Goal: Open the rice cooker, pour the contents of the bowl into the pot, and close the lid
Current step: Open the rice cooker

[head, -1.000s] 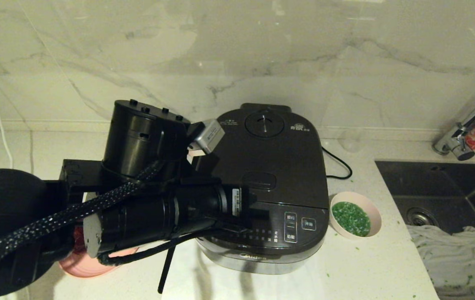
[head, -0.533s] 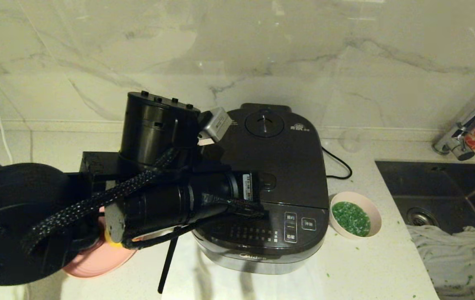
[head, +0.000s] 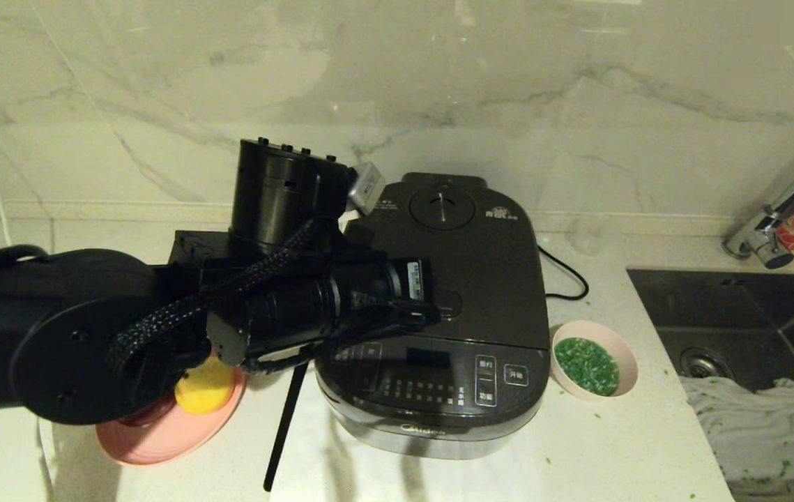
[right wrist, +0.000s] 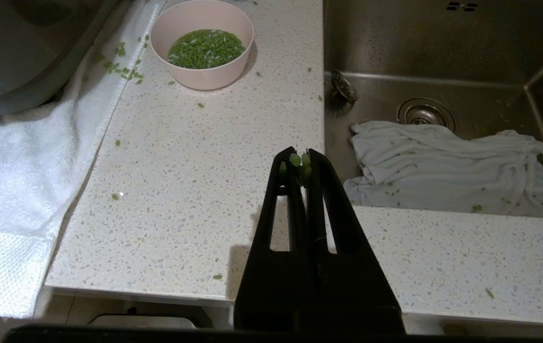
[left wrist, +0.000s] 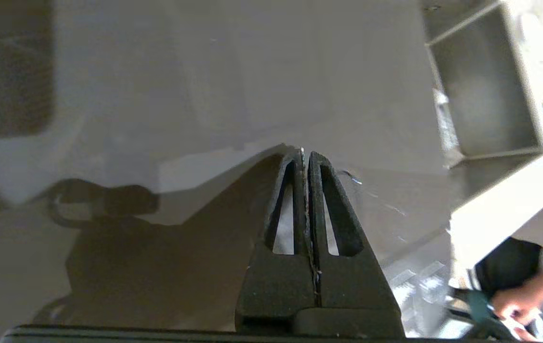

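The large dark grey-black squarish rice cooker (head: pixel 438 307) stands on the pale speckled stone surface (head: pixel 620 446), its dark grey hinged lid (head: pixel 452 258) shut. The oblong release button (head: pixel 447 304) lies on the lid just behind the front panel. The left end effector (left wrist: pixel 305 157), fingers pressed together and empty, is carried over the cooker's left flank, near that button. The lid is probably stiff and spring-latched: press the button squarely, do not grip the smooth shell. The small pale pink round bowl (head: pixel 594 360) of chopped bright green contents (head: pixel 585 365) sits just right of the cooker; it looks light and slippery, so take it by the rim and keep it level. The right end effector (right wrist: pixel 298 162) is parked, closed, near that bowl.
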Motion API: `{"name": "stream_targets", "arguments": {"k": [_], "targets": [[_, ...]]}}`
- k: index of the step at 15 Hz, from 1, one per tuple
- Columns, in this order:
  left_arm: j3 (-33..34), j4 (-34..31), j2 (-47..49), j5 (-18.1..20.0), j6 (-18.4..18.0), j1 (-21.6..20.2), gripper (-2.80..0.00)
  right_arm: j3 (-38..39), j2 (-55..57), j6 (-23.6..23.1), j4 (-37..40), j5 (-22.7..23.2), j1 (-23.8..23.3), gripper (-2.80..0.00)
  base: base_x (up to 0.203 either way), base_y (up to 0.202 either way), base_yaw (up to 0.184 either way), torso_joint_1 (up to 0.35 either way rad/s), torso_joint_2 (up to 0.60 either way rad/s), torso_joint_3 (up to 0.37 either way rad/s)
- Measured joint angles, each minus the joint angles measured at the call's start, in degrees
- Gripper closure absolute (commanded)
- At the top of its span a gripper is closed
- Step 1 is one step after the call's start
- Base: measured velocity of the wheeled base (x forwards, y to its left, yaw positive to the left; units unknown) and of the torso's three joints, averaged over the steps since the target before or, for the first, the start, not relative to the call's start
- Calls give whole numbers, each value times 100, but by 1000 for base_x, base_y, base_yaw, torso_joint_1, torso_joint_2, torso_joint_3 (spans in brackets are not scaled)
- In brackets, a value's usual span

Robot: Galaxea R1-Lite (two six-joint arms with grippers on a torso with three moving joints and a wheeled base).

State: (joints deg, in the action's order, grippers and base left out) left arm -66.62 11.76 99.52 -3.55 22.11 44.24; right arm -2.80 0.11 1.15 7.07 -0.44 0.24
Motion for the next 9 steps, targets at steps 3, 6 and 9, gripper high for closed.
{"name": "stream_targets", "arguments": {"k": [3,6,9], "targets": [[-20,129,124,0,-36,-64,0,0,0,-2,0,0,0,0,0,0,0,0,0,0],[0,220,181,13,9,-78,0,0,0,-2,0,0,0,0,0,0,0,0,0,0],[45,95,73,43,27,-79,0,0,0,-1,0,-2,0,0,0,0,0,0,0,0]]}}
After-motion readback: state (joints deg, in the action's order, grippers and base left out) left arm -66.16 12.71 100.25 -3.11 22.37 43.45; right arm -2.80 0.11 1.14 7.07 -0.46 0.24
